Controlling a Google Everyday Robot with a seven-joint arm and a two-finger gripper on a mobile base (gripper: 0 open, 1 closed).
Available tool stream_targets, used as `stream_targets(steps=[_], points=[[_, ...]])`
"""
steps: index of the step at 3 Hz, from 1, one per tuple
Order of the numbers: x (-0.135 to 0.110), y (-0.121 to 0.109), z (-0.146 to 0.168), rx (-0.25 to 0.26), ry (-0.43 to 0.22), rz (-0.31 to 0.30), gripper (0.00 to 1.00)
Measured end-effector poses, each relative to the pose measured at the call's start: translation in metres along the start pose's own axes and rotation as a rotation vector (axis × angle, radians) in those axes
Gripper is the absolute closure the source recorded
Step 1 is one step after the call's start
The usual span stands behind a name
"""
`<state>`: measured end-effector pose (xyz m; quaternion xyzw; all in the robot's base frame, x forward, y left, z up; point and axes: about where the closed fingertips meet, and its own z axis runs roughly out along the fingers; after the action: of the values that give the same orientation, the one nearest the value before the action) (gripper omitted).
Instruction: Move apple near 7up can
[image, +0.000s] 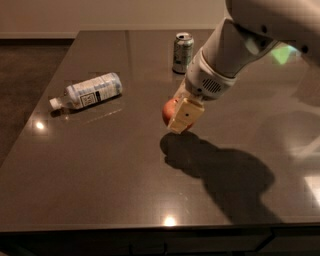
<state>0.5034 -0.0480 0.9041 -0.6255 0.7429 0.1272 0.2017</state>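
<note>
The red apple (169, 111) with yellowish patches is held in my gripper (179, 116) above the dark table (100, 170), its shadow on the surface just below. A cream finger (184, 115) covers its right side. My white arm comes in from the upper right. The 7up can (182, 52), silver and green with a metal top, stands upright at the back of the table, some way beyond the apple and slightly to its right.
A clear plastic bottle (89, 91) with a white-blue label lies on its side at the left of the table. The table's front edge runs along the bottom and its left edge drops to a dark floor.
</note>
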Motion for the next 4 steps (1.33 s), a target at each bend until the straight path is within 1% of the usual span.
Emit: stream_targets(steps=[2, 3, 4], points=[[-0.003, 0.006, 0.001, -0.003, -0.002, -0.011, 1.0], [0.002, -0.023, -0.007, 0.069, -0.018, 0.067, 1.0], [0.008, -0.066, -0.018, 0.153, -0.039, 0.14, 1.0]])
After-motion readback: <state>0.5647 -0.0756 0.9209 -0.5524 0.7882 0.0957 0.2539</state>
